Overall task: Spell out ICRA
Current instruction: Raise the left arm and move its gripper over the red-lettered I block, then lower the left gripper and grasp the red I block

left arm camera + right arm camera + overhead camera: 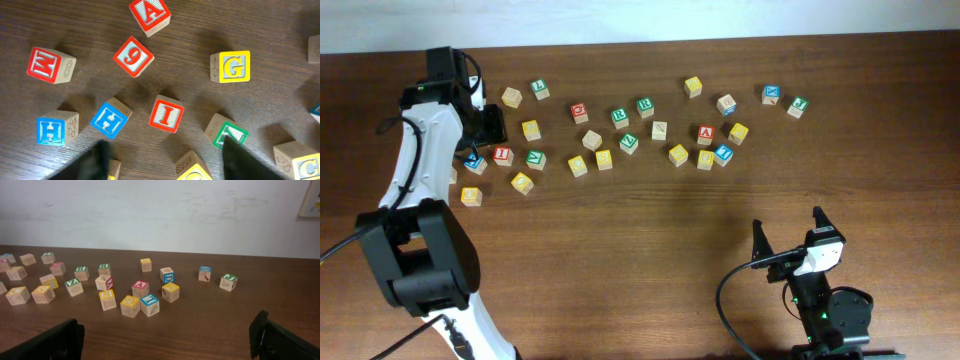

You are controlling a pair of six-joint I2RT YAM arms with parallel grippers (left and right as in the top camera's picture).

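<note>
The red I cube [166, 114] lies just ahead of my closing left gripper [167, 167], between its two fingers and untouched; it also shows in the overhead view [501, 154], below the left gripper [490, 128]. A yellow C cube [306, 167] is at the lower right of the left wrist view. A red A cube [705, 133] sits at mid-right, also in the right wrist view [140, 287]. A green cube [620, 117] seems to show an R. My right gripper [790, 235] is open and empty near the front edge, far from the cubes.
Another red A [150, 12], a red 9 [133, 56], a red M [50, 65], a yellow G [230, 66], two blue H cubes [111, 118] and a green cube [227, 135] crowd round the I. Several more cubes are scattered across the table's far half [660, 130].
</note>
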